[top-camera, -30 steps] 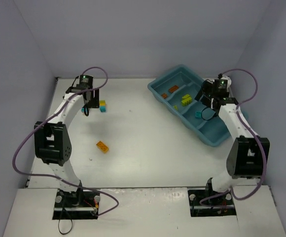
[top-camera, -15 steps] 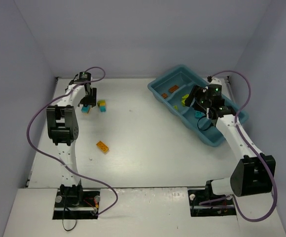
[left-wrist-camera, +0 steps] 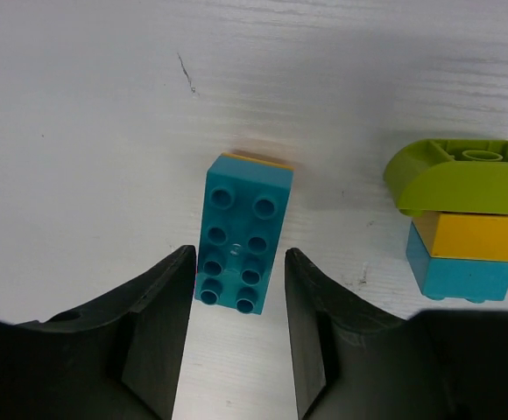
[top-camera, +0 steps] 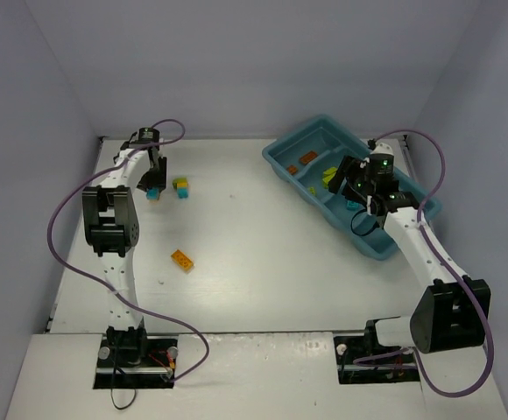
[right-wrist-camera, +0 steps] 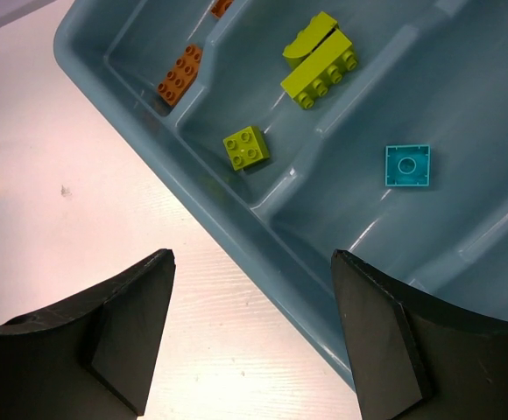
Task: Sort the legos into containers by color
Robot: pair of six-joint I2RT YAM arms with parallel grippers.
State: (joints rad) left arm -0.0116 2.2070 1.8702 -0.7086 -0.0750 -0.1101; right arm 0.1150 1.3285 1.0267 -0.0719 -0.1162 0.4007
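A cyan lego [left-wrist-camera: 241,232] with an orange layer under it lies flat at the table's far left [top-camera: 153,193]. My left gripper [left-wrist-camera: 239,254] stands over its near end, jaws narrow. The left finger [left-wrist-camera: 162,306] is against the brick and a small gap shows at the right finger. Beside it stands a lime, yellow and cyan stack [left-wrist-camera: 469,219]. A yellow-orange lego [top-camera: 181,260] lies alone mid-left. The teal tray [right-wrist-camera: 236,236] holds a brown-orange brick [right-wrist-camera: 178,76], lime bricks [right-wrist-camera: 320,57] and a cyan one [right-wrist-camera: 408,164] in separate containers. My right gripper [right-wrist-camera: 251,258] hangs open and empty over the tray's near rim.
The tray [top-camera: 276,166] lies diagonally at the back right, near the right wall. The back wall runs just behind the left gripper [top-camera: 153,185]. The right gripper [top-camera: 349,179] is above the tray's middle. White tabletop lies between the stack [top-camera: 181,187] and the tray.
The left arm swung round and came down over the cyan brick, and its jaws narrowed around the brick's end. The right gripper shifted left over the tray, still open.
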